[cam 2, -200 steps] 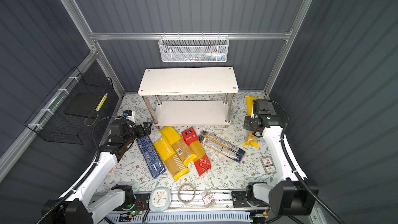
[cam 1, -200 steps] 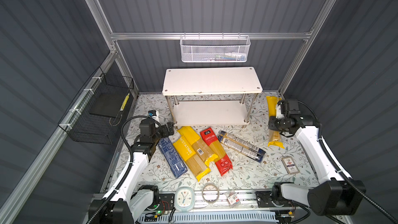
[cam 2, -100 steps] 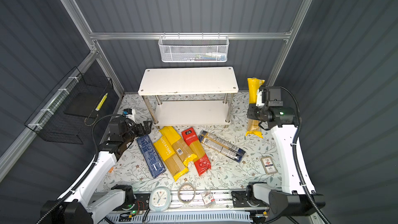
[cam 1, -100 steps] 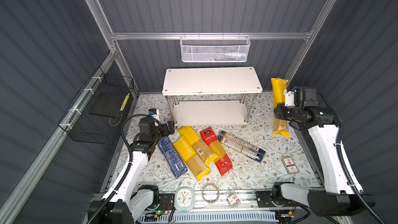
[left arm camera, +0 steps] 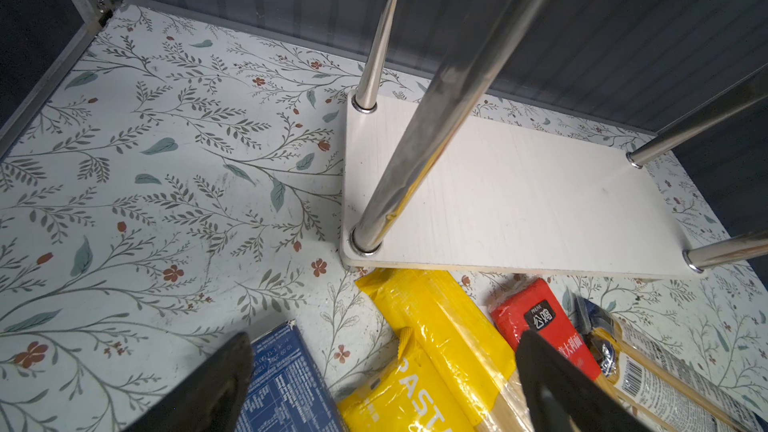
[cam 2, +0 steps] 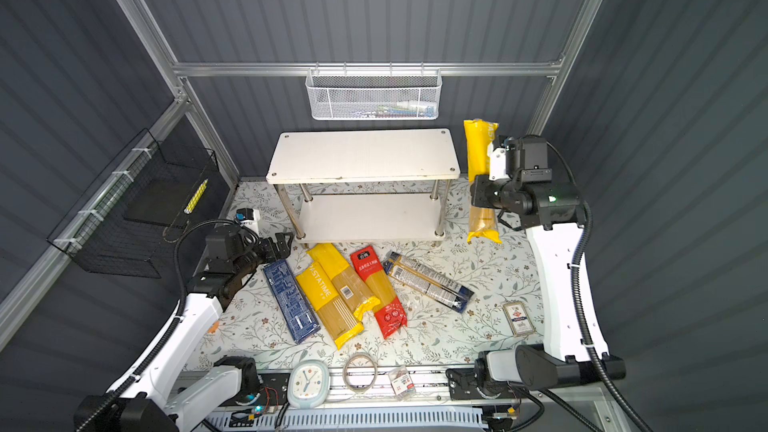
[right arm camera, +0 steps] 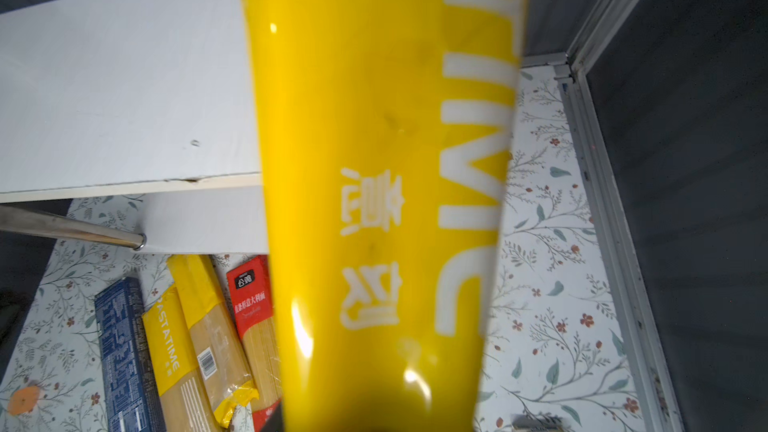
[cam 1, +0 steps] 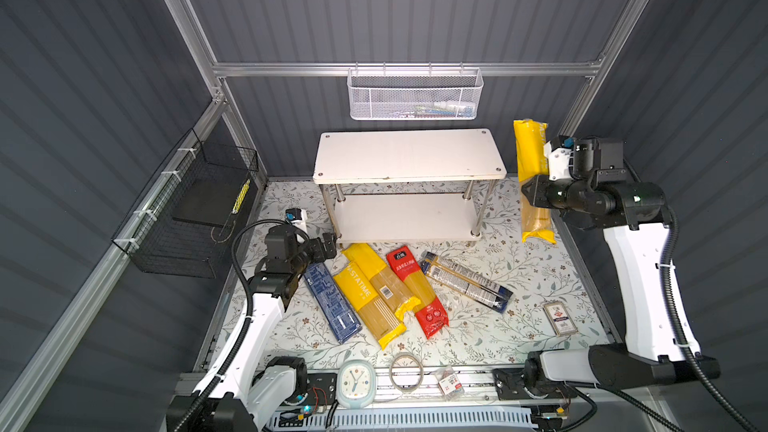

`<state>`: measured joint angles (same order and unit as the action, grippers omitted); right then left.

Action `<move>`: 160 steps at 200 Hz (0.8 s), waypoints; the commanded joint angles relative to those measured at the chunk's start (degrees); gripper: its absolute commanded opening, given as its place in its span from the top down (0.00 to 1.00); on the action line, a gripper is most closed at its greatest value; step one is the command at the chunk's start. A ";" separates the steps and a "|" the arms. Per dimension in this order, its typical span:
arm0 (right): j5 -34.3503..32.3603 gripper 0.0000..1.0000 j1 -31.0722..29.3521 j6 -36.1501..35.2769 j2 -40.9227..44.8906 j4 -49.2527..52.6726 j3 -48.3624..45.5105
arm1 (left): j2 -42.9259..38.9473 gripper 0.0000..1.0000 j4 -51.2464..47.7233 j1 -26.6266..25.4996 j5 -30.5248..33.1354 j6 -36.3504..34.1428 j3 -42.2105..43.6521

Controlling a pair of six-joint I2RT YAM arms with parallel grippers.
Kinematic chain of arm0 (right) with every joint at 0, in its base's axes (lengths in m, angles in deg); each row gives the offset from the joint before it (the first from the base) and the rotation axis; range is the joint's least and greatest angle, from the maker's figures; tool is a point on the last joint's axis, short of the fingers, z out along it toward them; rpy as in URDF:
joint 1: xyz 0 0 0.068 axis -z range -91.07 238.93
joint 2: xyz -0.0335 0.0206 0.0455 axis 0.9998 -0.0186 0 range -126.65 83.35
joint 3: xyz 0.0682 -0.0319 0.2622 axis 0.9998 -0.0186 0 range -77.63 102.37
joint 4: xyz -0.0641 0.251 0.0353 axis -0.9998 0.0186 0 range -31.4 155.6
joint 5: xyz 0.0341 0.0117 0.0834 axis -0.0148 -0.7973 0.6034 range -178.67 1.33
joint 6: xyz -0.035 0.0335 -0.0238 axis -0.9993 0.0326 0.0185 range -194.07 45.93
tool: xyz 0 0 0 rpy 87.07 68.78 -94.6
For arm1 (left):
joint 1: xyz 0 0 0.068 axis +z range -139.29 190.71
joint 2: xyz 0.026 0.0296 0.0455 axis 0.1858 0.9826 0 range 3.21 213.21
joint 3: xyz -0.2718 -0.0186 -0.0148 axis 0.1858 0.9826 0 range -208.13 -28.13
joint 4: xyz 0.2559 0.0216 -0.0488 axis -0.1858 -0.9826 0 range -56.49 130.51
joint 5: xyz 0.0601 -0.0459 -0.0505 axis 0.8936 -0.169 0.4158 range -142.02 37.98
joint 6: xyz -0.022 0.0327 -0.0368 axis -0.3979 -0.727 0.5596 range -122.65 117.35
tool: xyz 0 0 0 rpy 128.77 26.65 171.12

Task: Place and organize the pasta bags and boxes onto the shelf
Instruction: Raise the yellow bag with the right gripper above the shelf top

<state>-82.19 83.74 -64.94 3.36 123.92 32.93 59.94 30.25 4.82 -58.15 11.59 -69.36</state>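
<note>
Lifted yellow bag (cam 1: 530, 147): it hangs in the air with its long side nearly up and down, off the counter (cam 1: 519, 284) and just beside the right end of the shelf (cam 1: 409, 155). Its upper end is next to the edge of the top board.
Right claw (cam 1: 527, 195): closed on the lifted bag around its middle. In the right wrist view the bag (right arm camera: 374, 160) fills the middle of the picture and hides the fingers.
Left claw (cam 1: 327, 242): open and holding nothing. It is low over the counter, near the front left leg of the shelf. In the left wrist view (left arm camera: 382, 347) the two dark fingers stand wide apart over the upper ends of the packs.
Packs on the counter: five lie in front of the shelf. From left to right they are the dark-blue box (cam 1: 332, 305), the yellow PASTATIME bag (cam 1: 361, 297), the second yellow bag (cam 1: 384, 280), the red bag (cam 1: 417, 288) and the clear bag (cam 1: 465, 282).
How they lie: the two yellow bags and the red bag touch side by side. The clear bag lies more slanted, and its lower end is apart from the red bag.
</note>
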 commanded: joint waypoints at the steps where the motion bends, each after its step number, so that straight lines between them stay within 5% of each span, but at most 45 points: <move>1: 3.02 0.87 -1.28 -0.27 -2.42 -2.99 7.54 | -1.65 0.00 -1.94 0.18 -1.94 0.44 -1.91; 82: 8.26 0.87 -5.51 1.72 -13.92 3.09 26.56 | -1.80 0.00 -2.57 0.18 -2.38 1.19 -1.65; 160: 11.63 0.85 -6.76 5.87 -18.50 5.82 28.94 | -1.22 0.00 -1.95 0.18 -5.66 1.91 -0.61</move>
<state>-74.34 77.21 -61.05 -14.93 134.37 59.29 58.93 28.52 4.82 -61.74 13.05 -69.53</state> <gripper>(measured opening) 0.263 0.997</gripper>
